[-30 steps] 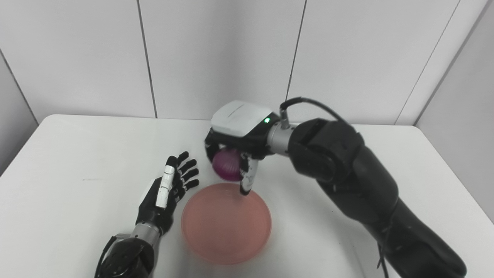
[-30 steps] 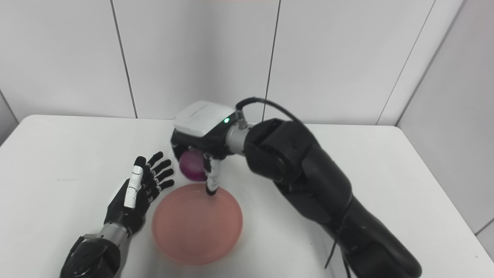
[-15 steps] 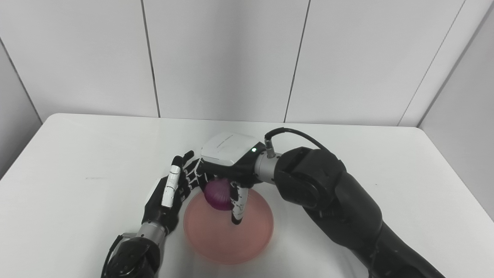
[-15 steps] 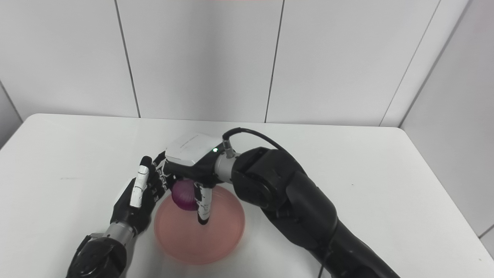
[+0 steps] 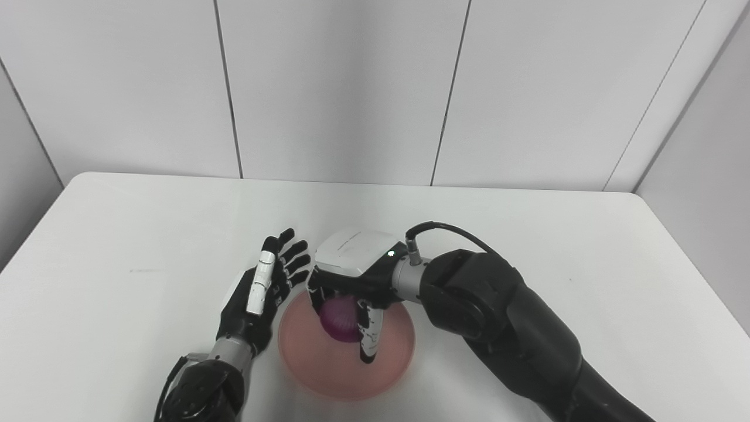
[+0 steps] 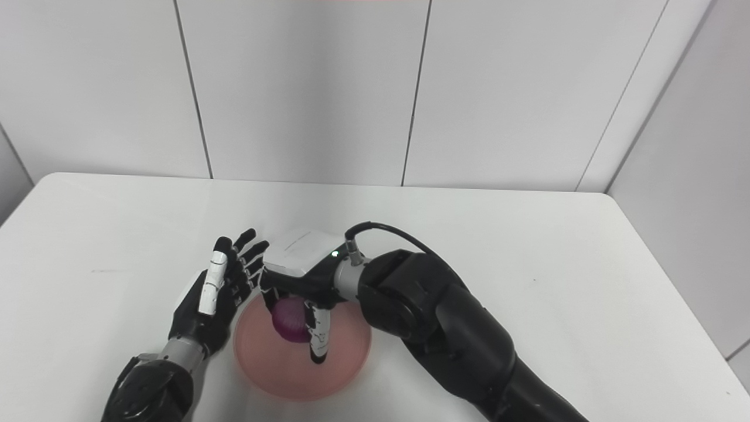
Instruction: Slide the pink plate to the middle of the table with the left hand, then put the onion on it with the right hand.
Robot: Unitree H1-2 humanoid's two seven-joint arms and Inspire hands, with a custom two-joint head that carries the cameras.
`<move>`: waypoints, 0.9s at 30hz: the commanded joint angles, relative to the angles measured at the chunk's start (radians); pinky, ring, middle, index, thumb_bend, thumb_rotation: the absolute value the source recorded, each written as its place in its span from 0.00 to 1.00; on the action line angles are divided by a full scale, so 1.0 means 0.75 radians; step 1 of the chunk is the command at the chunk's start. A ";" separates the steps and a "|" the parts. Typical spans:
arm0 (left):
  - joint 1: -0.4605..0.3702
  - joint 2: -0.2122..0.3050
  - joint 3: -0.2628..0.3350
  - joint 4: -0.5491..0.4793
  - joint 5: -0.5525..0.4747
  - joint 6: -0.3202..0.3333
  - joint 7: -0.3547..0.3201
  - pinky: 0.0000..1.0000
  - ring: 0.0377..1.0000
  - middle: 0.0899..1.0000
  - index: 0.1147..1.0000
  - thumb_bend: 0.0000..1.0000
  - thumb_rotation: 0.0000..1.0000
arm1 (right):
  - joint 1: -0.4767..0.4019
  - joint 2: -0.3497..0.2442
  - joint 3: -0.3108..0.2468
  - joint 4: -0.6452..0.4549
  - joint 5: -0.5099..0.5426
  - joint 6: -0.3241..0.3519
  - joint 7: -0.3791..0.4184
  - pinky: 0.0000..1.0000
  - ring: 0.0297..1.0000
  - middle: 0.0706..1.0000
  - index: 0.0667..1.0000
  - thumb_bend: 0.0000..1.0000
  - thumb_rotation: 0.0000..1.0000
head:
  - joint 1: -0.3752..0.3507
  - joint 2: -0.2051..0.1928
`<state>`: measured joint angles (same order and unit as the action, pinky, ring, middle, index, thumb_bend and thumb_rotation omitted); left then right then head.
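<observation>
The pink plate lies on the white table near its front middle. My right hand is over the plate, shut on the purple onion, which sits low over the plate's middle; I cannot tell whether it touches the plate. My left hand is open and empty, fingers spread, just left of the plate's rim. In the right eye view the onion shows under the right hand, with the left hand beside the plate.
The table's back edge meets a white panelled wall. The right forearm crosses the table's right front part.
My right hand has carried the onion from behind the plate forward and down over the plate's middle. The left hand has stayed beside the plate. The camera barely moved between the earliest frames and now.
</observation>
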<state>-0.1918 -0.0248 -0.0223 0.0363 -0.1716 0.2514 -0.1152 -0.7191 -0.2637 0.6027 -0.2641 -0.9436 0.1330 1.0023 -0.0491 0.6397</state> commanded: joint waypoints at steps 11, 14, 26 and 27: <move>0.035 -0.003 -0.007 0.022 0.009 0.068 0.013 0.85 0.89 0.91 0.91 0.73 0.97 | 0.012 -0.037 -0.022 -0.004 0.046 -0.165 -0.168 0.31 0.39 0.50 0.46 0.52 0.00 | -0.005 -0.002; 0.034 -0.002 -0.007 0.023 0.005 0.067 0.009 0.86 0.89 0.91 0.92 0.72 0.97 | 0.009 -0.040 -0.023 -0.010 0.046 -0.183 -0.173 0.30 0.39 0.50 0.46 0.52 0.00 | -0.005 -0.002; 0.034 0.000 -0.009 0.019 0.005 0.071 0.008 0.86 0.89 0.91 0.92 0.72 0.98 | 0.038 -0.050 -0.016 0.023 0.033 -0.279 -0.267 0.30 0.43 0.44 0.47 0.52 0.00 | -0.002 0.001; 0.034 0.000 -0.008 0.018 0.005 0.072 0.008 0.86 0.89 0.91 0.92 0.72 0.97 | 0.039 -0.050 -0.015 0.026 0.029 -0.285 -0.267 0.30 0.43 0.41 0.49 0.52 0.00 | -0.002 0.001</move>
<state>-0.1890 -0.0238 -0.0261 0.0309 -0.1718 0.2546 -0.1161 -0.6649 -0.2951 0.6033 -0.2361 -0.9159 -0.0459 0.8338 -0.0522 0.6412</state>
